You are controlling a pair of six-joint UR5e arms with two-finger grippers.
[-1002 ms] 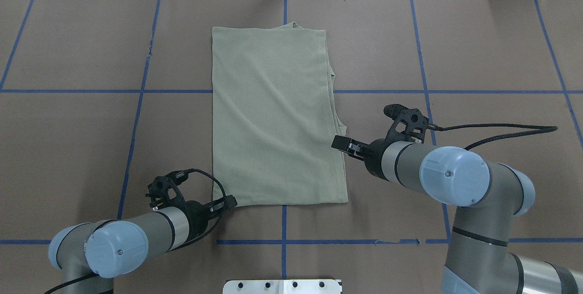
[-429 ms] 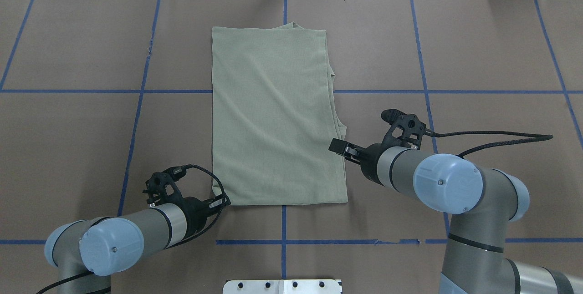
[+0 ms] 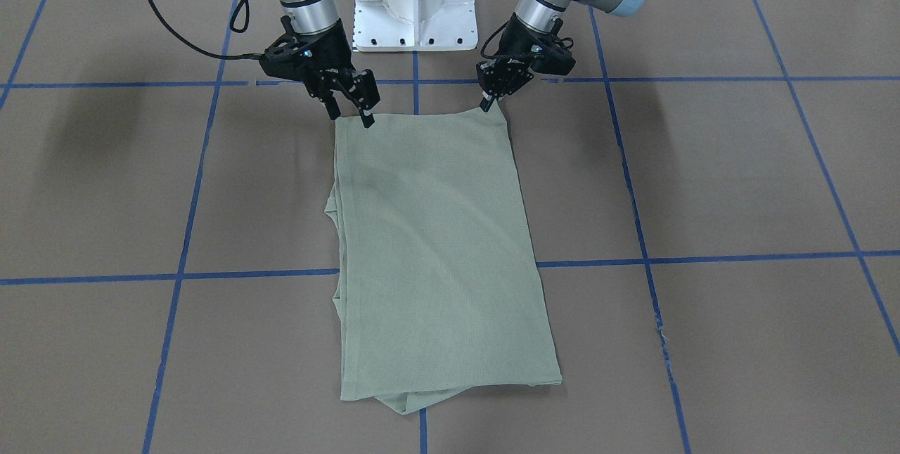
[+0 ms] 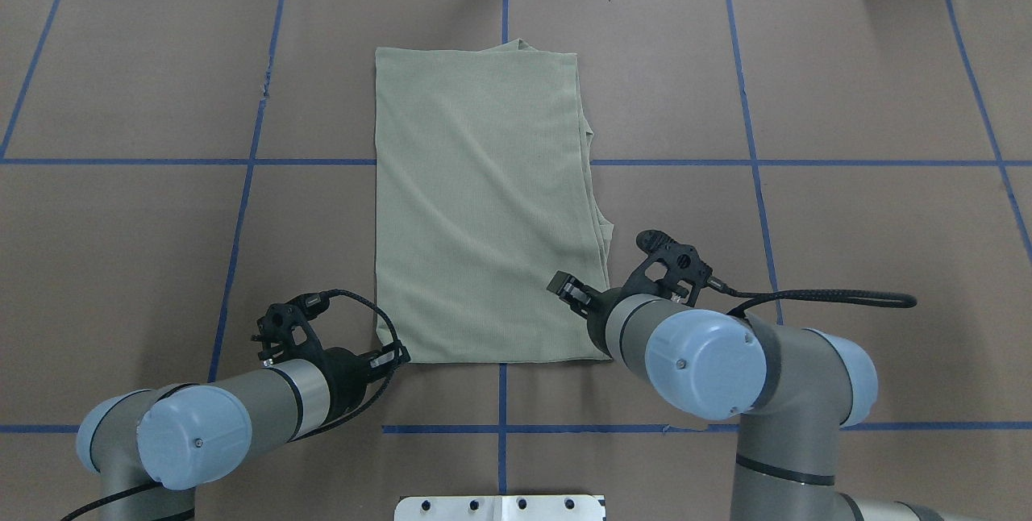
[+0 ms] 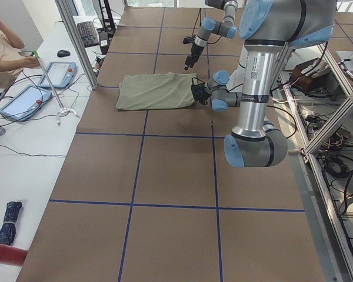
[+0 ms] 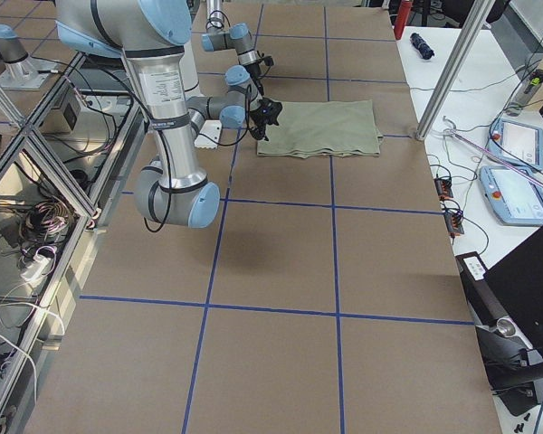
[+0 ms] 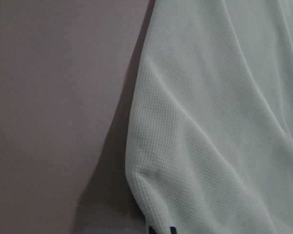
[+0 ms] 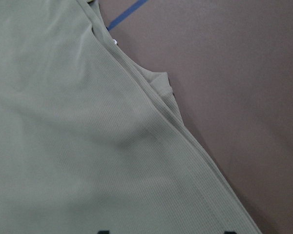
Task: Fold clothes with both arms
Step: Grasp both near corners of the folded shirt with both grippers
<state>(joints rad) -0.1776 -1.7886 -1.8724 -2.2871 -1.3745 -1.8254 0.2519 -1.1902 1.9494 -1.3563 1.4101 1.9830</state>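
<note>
Shirt (image 4: 484, 206), folded to a long rectangle, lies flat on the table (image 4: 121, 263). It runs from both sets of fingers away toward the far side.

Vs 0.4 s ago:
- R gripper (image 4: 564, 289) has come back toward the robot and inward, off the shirt's side edge. It's now over the cloth by the near R corner.
- Its fingers are apart. The front view shows both tips (image 3: 367, 120) spread over that corner. They're above the cloth, not touching it.
- L gripper (image 4: 399, 357) has barely shifted. Its fingers are together, clamped on the near L corner, which rises to a small peak at the tips in the front view.
- Rest of shirt unchanged.

Hard to see:
- R arm (image 4: 701, 360) covers the shirt's near R corner from overhead.
- Both wrist views cut the fingertips off at the bottom edge, leaving only dark stubs.
- L tips blend w/ the black cable (image 4: 363, 303) overhead.
- Side views are too small to judge the fingers.
- Extra layers poke out along the shirt's edge beyond the R fingers. Which part of the shirt they are isn't clear.
</note>
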